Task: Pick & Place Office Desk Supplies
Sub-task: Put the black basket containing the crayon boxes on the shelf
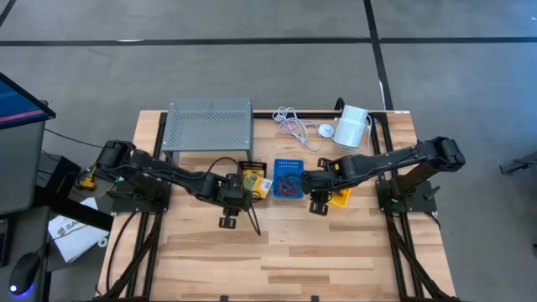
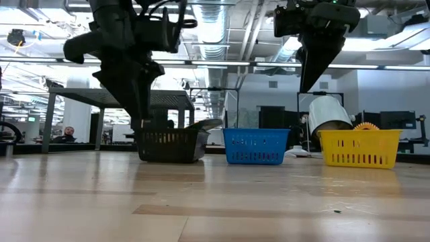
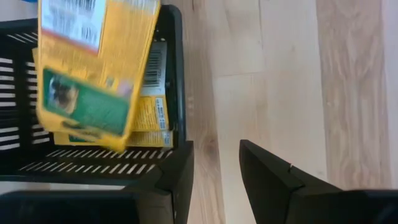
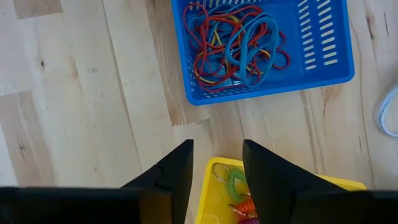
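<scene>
Your left gripper (image 3: 214, 180), fingers parted and empty, is hovering at the black bin's (image 3: 177, 74) seven o'clock; pinch the light, slippery yellow packets (image 3: 96, 68) edgewise.

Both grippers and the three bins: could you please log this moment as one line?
left gripper: open, empty, above black bin holding yellow card packets | right gripper: open, empty, above yellow bin | blue bin: coloured loops inside
</scene>
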